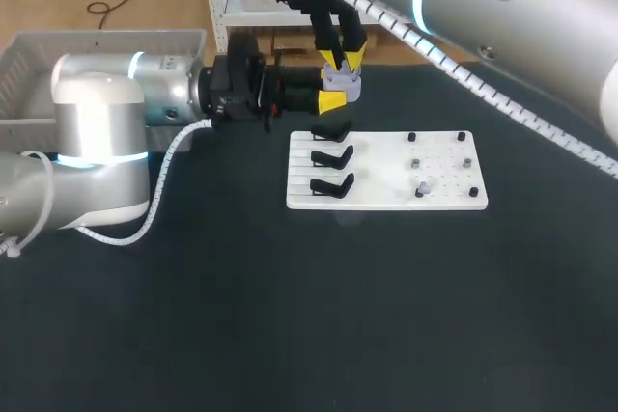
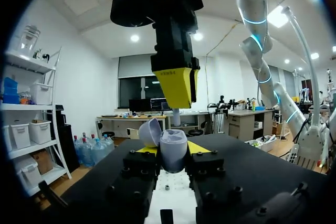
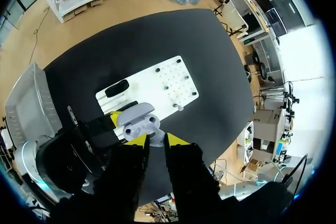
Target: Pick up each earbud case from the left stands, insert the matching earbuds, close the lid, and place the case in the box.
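Left fingers [image 2: 172, 150] are clamped on the open case [image 1: 345, 84] from both sides. Its lid is flipped up, and it's held above the worktop [image 1: 290, 315] just past the board's [image 1: 386, 156] far edge. Right fingers [image 1: 343, 53] hang straight over that case, tips nearly together, pinching what looks like a small grey earbud [image 3: 156, 139]. Three black stands [image 1: 333, 156] line the board's end nearest the left arm.
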`<state>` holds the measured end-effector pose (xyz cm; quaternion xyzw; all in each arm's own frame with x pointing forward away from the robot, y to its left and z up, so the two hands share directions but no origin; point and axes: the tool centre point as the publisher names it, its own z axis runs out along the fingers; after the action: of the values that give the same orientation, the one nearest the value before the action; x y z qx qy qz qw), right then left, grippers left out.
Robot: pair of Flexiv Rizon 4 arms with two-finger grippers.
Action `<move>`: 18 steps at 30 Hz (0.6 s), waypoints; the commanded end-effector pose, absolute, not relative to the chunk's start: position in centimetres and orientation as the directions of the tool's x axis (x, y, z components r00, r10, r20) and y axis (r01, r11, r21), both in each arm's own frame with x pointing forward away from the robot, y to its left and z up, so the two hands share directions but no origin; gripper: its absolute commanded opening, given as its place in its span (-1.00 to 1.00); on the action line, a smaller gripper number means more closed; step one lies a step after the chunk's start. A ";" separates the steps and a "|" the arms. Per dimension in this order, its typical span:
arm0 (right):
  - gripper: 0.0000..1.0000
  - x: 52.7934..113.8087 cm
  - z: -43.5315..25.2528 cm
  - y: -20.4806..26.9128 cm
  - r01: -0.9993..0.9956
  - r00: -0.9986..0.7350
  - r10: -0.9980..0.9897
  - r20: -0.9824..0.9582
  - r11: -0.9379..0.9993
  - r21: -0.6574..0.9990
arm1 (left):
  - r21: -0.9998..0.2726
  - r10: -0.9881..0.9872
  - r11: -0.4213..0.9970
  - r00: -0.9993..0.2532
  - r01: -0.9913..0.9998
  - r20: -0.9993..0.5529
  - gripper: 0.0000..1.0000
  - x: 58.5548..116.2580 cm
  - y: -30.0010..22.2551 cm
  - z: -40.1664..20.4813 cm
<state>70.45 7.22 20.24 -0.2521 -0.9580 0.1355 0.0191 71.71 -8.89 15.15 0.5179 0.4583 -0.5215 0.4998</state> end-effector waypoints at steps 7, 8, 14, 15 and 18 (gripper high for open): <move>-1.00 71.0 19.9 7.4 0.477 -0.868 0.496 -0.010 0.830 -0.290 | 0.042 -0.048 -0.074 0.039 0.996 -0.998 -1.00 71.6 -8.9 15.1; -1.00 71.0 19.9 7.4 0.477 -0.868 0.497 -0.009 0.829 -0.292 | 0.042 -0.048 -0.074 0.039 0.996 -0.998 -1.00 71.6 -8.9 15.1; -1.00 71.1 19.7 7.3 0.478 -0.867 0.498 -0.007 0.827 -0.296 | 0.042 -0.048 -0.074 0.039 0.996 -0.998 -1.00 71.6 -8.9 15.1; -1.00 71.1 19.7 7.3 0.478 -0.867 0.499 -0.006 0.827 -0.297 | 0.042 -0.048 -0.074 0.039 0.996 -0.998 -1.00 71.6 -8.9 15.1; -1.00 71.2 19.6 7.2 0.479 -0.866 0.500 -0.005 0.826 -0.297 | 0.042 -0.048 -0.074 0.039 0.996 -0.998 -1.00 71.6 -8.9 15.1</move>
<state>70.36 6.87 19.52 -0.2554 -0.9562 0.1400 0.0285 71.70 -8.88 15.06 0.5180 0.4585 -0.5214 0.4996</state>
